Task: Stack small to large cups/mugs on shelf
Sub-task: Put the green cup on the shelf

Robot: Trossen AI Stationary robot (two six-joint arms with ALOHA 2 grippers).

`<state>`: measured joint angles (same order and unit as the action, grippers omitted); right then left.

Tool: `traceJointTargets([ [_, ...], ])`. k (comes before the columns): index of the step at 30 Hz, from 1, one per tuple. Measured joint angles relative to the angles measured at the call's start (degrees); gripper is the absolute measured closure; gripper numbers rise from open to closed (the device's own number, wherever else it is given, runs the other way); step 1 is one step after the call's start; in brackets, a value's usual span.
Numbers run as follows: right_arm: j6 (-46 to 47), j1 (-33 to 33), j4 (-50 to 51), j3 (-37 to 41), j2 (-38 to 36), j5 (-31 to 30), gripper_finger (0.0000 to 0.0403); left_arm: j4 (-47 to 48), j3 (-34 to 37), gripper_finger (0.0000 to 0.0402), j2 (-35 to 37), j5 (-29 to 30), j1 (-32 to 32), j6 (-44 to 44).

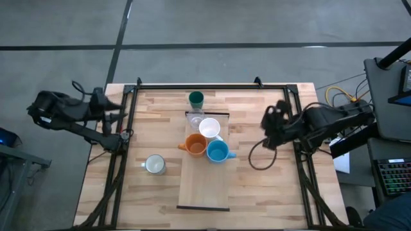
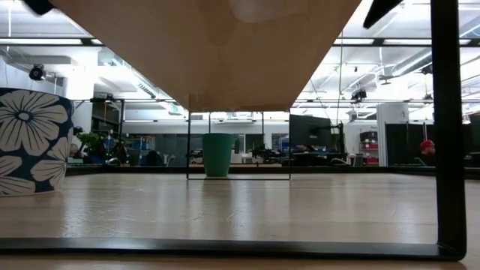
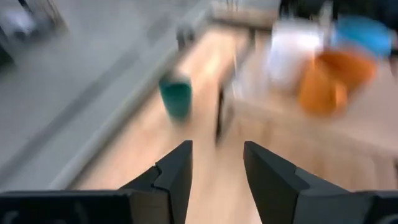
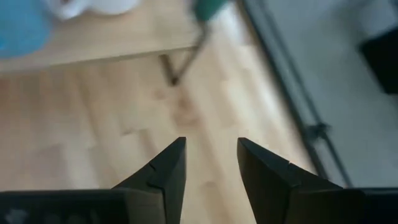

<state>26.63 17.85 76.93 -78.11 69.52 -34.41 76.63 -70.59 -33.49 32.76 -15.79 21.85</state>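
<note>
The pale wooden shelf (image 1: 204,183) stands on the planked table. Near its far end stand a clear glass (image 1: 194,119), a white mug (image 1: 209,128), an orange mug (image 1: 195,145) and a light blue mug (image 1: 218,152), close together. A dark green cup (image 1: 196,99) stands on the table beyond the shelf's far end. A pale grey-white mug (image 1: 155,165) stands on the table left of the shelf. My left gripper (image 1: 121,108) is open and empty over the table's left edge. My right gripper (image 1: 267,128) is open and empty, right of the shelf.
A black metal frame (image 1: 212,85) runs around the table's edges. The shelf's near half is bare wood. In the low view the shelf's underside (image 2: 210,45) fills the top, with a flower-patterned mug (image 2: 30,142) at the left and the green cup (image 2: 217,154) farther back.
</note>
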Motion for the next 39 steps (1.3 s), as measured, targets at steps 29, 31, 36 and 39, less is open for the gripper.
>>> traceJointTargets([
  [29,34.2,0.0,3.2,-5.9,-3.3,-31.7,0.0278,-4.5,14.6,0.0272,31.3,-9.7,0.0,-4.1],
  [31,36.8,0.0,3.1,-5.9,-3.1,-31.7,0.028,-4.0,16.2,0.0272,31.4,-9.8,0.0,-5.1],
  [36,40.6,-0.2,2.9,-5.9,-2.8,-31.7,0.0277,-4.2,20.2,0.0272,30.6,-8.4,0.0,-8.4],
  [39,41.3,-0.4,2.5,-5.9,-2.5,-31.7,0.0274,-4.5,22.4,0.0272,29.6,-5.7,0.0,-8.9],
])
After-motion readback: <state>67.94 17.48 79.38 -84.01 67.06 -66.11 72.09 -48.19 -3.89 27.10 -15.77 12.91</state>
